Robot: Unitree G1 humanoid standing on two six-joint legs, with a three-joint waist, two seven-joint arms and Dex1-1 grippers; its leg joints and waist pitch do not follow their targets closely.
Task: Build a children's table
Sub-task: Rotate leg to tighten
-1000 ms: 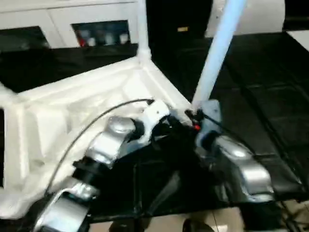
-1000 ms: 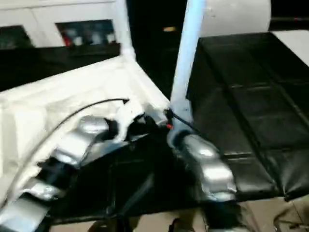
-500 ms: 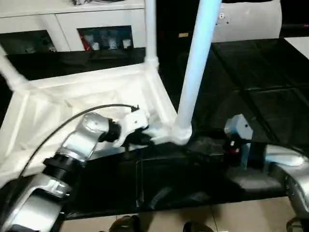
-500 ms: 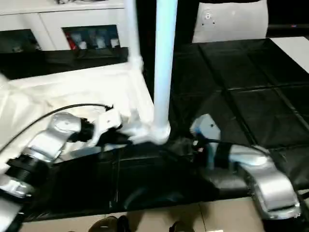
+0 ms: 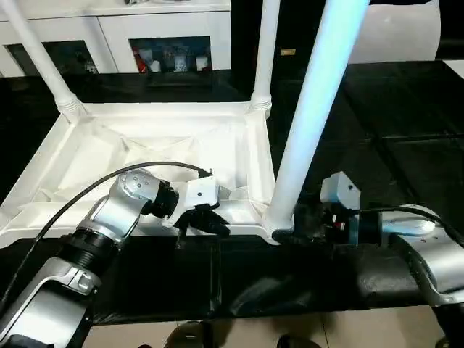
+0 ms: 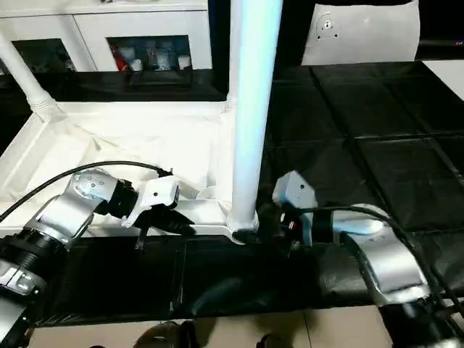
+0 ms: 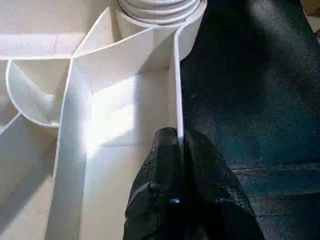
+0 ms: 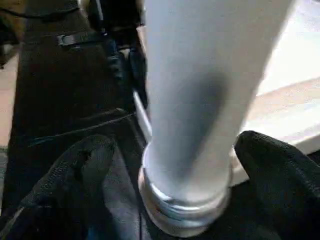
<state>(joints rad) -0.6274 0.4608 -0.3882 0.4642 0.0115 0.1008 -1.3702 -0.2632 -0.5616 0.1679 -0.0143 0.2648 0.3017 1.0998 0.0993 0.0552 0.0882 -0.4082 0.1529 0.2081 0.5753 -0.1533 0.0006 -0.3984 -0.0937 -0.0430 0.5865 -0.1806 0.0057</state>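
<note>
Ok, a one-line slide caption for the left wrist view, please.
Left gripper pinching the thin side wall of the upturned white table top, just below a screwed-in leg's base.

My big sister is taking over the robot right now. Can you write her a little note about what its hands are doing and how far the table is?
Left gripper: jaws shut on the near rim of the table top, which lies upside down on the black mat.
Right gripper: jaws open, one on each side of the base of the near right leg, not squeezing it.
Done: three legs stand in corner sockets, counting the far right leg and far left leg.
Left: I cannot see the fourth corner; check it, check the near leg is tight, then turn the table over.
</note>
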